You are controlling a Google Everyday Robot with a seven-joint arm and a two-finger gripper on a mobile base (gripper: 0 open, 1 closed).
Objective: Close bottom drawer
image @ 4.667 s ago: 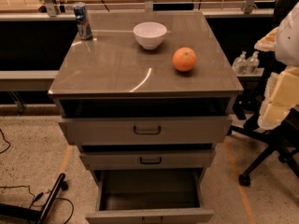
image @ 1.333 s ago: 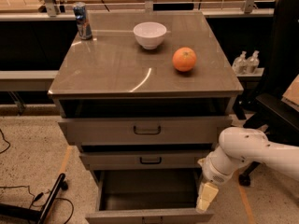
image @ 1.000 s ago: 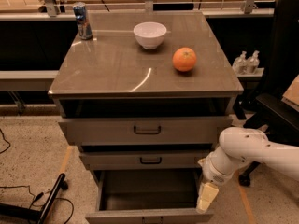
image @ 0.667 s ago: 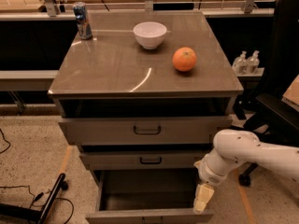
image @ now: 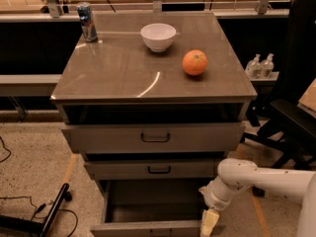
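Observation:
The bottom drawer [image: 153, 209] of the grey-beige cabinet is pulled far out; its deep box is empty and its low front panel [image: 148, 228] runs along the frame's lower edge. My white arm comes in from the right, and my gripper [image: 208, 222] hangs down at the drawer's front right corner, next to the panel's right end. The middle drawer [image: 158, 169] and the wide top drawer [image: 155, 137] stand slightly out above it.
On the cabinet top [image: 123, 68] stand a white bowl [image: 158, 36], an orange [image: 195, 62] and a blue can [image: 87, 21]. A black office chair [image: 291, 112] stands at the right. Two bottles [image: 260, 65] sit behind it. Black cables and a dark bar [image: 44, 216] lie on the floor at the left.
My arm swung down from the right to the bottom drawer's front right corner, then edged left and lower along it. The drawer has stayed out.

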